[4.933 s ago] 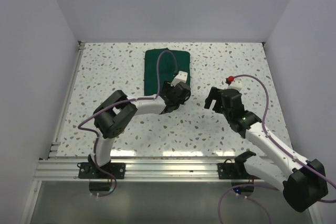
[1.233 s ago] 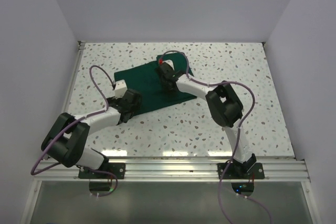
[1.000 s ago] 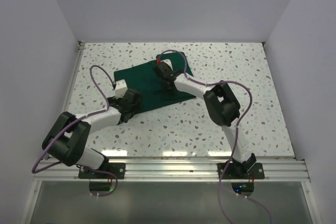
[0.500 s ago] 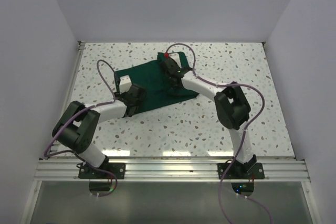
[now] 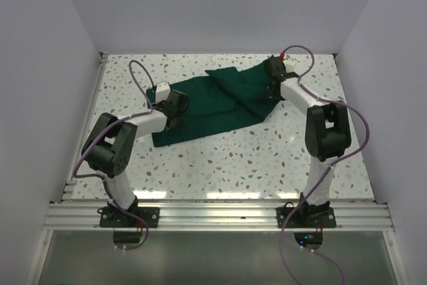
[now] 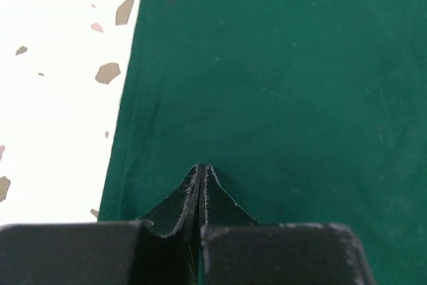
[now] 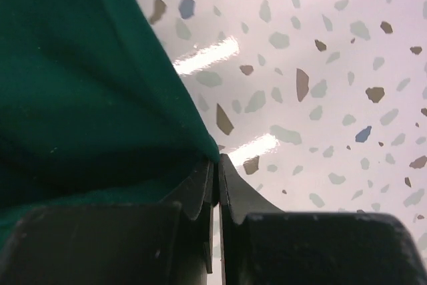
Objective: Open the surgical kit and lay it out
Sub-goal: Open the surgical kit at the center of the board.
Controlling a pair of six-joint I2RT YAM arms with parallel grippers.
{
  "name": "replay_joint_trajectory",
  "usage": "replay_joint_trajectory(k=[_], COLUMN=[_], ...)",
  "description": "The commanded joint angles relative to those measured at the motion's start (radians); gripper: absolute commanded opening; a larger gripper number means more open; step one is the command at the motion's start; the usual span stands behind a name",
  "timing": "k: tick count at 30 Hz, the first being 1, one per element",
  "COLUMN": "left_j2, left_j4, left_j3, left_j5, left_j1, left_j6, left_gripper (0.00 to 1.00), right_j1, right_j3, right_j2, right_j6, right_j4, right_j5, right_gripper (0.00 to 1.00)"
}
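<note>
One green cloth (image 5: 213, 108), opposite ends at left fingers (image 6: 179, 199), right fingers (image 7: 238, 199).

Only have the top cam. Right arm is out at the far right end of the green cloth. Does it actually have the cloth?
Observer: Yes. In the right wrist view the right gripper has its jaws shut on the edge of the green cloth, and the cloth is held up above the table.
Operator: Left one?
Observer: The left gripper has its jaws shut with the tips down on the cloth, close to its edge. I can't tell whether any fabric is caught between them.
Operator: Cloth under the left flat or bunched?
Observer: Flat and smooth ahead of the tips, with no visible fold.
</note>
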Motion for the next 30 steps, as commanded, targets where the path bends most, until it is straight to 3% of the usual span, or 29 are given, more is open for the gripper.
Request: replay_joint_trajectory(k=[1,3,5,6,7,9,10,11,17,20,23,26,30], left_j2=[0.023,0.032,0.047,0.052,0.064,0.076,0.093,0.104,0.211,0.240,0.268,0.302,0.415], left_j4=[-0.022,-0.020,-0.012,-0.012,-0.015,-0.032,-0.035,-0.045,-0.121,-0.120,-0.112,-0.095,-0.179], left_j3=[0.056,0.062,0.065,0.072,0.079,0.109,0.120,0.134,0.312,0.352,0.376,0.443,0.580], left_j5=[-0.049,-0.040,-0.034,-0.034,-0.036,-0.060,-0.078,-0.091,-0.063,0.025,0.105,0.147,0.182], left_j1=[0.024,0.037,0.043,0.047,0.049,0.053,0.055,0.060,0.096,0.136,0.185,0.208,0.233], left_j6=[0.034,0.037,0.042,0.046,0.051,0.074,0.089,0.120,0.197,0.198,0.200,0.226,0.220], left_gripper=[0.00,0.00,0.00,0.00,0.00,0.00,0.00,0.00,0.00,0.00,0.00,0.00,0.00], right_j1=[-0.038,-0.058,-0.088,-0.096,-0.105,-0.141,-0.163,-0.174,-0.191,-0.175,-0.096,-0.009,0.040], right_j3=[-0.018,-0.027,-0.021,-0.019,-0.015,0.005,0.017,0.022,-0.010,-0.084,-0.098,-0.038,0.065], right_j2=[0.019,0.038,0.057,0.075,0.084,0.104,0.108,0.106,-0.016,-0.143,-0.219,-0.213,-0.115], right_j6=[0.030,0.029,0.027,0.030,0.029,0.035,0.044,0.049,0.069,0.040,-0.022,-0.095,-0.117], right_j4=[-0.013,-0.006,-0.012,-0.013,-0.012,-0.033,-0.045,-0.053,-0.026,0.078,0.151,0.178,0.221], right_j5=[0.060,0.057,0.045,0.049,0.058,0.081,0.086,0.104,0.095,-0.071,-0.142,-0.184,-0.440], right_gripper=[0.00,0.00,0.12,0.34,0.35,0.56,0.73,0.98,0.98,0.98,0.98,0.98,0.99])
